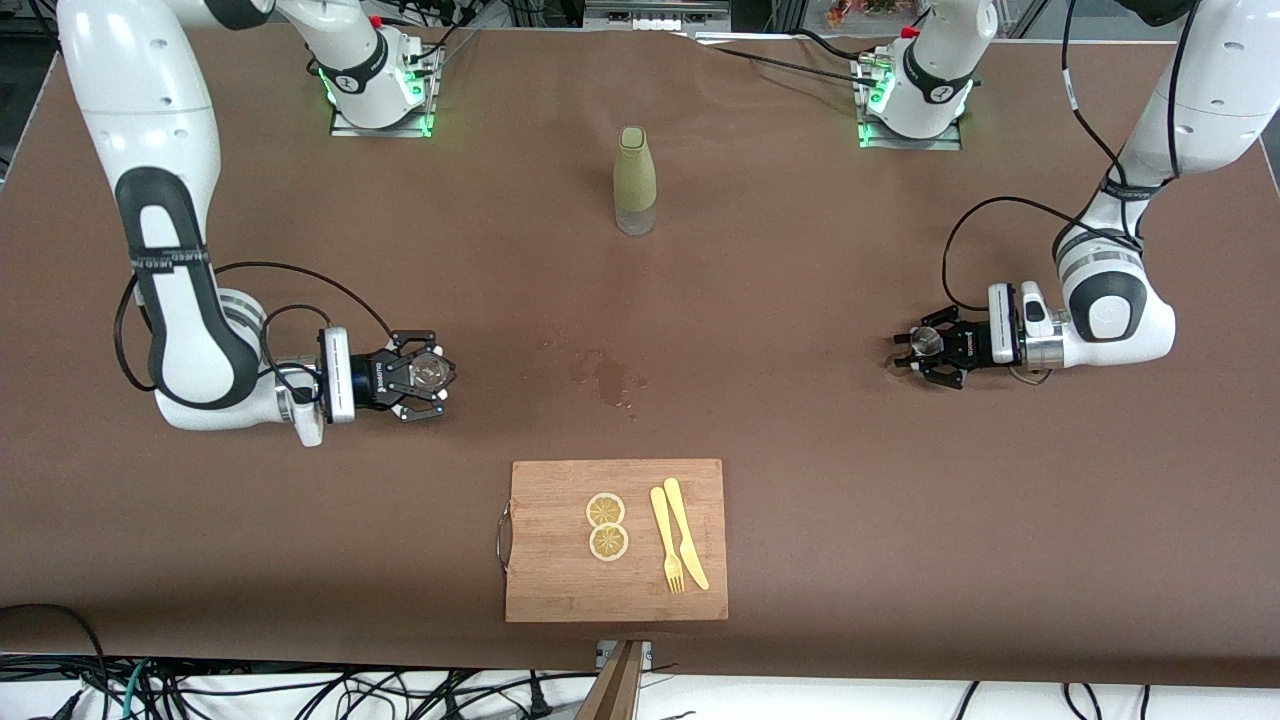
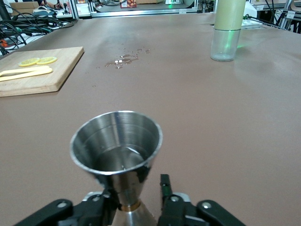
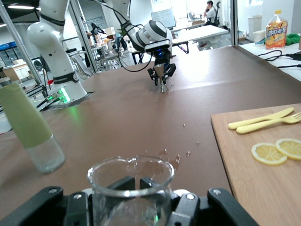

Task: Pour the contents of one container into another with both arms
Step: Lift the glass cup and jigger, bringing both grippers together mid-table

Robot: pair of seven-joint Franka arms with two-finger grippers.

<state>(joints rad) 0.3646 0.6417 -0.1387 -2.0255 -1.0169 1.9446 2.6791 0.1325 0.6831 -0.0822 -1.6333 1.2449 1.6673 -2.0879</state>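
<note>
Front view: left gripper (image 1: 925, 350) clasps a steel jigger (image 1: 928, 341) low at its table end; right gripper (image 1: 425, 377) clasps a clear glass beaker (image 1: 431, 372) at the other, well apart. Left wrist view: jigger (image 2: 117, 155) upright, a little liquid inside. Right wrist view: beaker (image 3: 130, 193) upright between the fingers; pouring not begun, judged; next, bring the vessels together mid-table.

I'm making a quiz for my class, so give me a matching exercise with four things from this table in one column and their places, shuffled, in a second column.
Things:
1. shiny steel jigger
2. clear glass beaker
3. two round lemon slices
4. tall green-sleeved bottle

Places:
A. on the bamboo cutting board
B. in the right gripper
C. standing between the arm bases
D. in the left gripper

Pairs: 1-D, 2-B, 3-A, 4-C
</note>
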